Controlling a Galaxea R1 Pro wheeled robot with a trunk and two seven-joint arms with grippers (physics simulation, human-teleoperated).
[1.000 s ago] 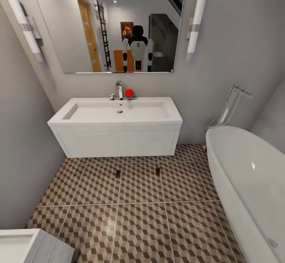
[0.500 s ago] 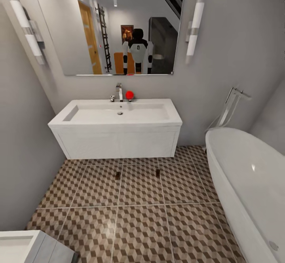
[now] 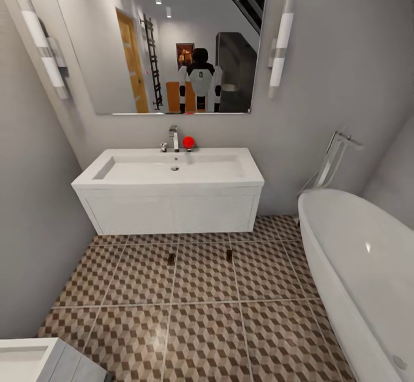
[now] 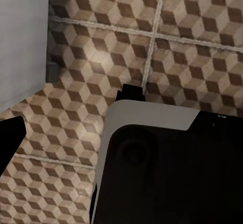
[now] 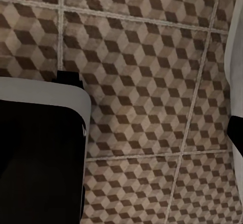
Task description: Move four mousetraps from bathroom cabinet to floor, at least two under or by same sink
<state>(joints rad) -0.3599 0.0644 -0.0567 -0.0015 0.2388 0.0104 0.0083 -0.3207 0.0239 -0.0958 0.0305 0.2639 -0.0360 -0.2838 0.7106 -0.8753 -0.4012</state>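
Note:
Two mousetraps [image 3: 171,259] [image 3: 229,253] lie flat on the bathroom floor [image 3: 207,324], just in front of the white vanity that carries the sink [image 3: 172,168] and its chrome tap [image 3: 173,137]. The cabinet is in view. In the left wrist view a dark fingertip [image 4: 10,143] sits at the frame's edge over the cube-pattern tiles [image 4: 101,57]. The right wrist view shows another dark fingertip [image 5: 236,131] at its edge above the tiles [image 5: 147,82]. Nothing lies between the fingers of either gripper, and both look open.
A white oval bathtub [image 3: 362,267] fills the right side, with a floor-standing tap [image 3: 336,152] behind it. A white drawer unit [image 3: 46,362] stands at the near left. A red ball [image 3: 188,141] sits by the sink tap. The mirror [image 3: 161,48] reflects my body. My own base [image 4: 167,173] [image 5: 35,153] shows in both wrist views.
The whole head picture has slid down a little and things look slightly smaller, so the camera has moved. The two mousetraps keep their places on the tiles.

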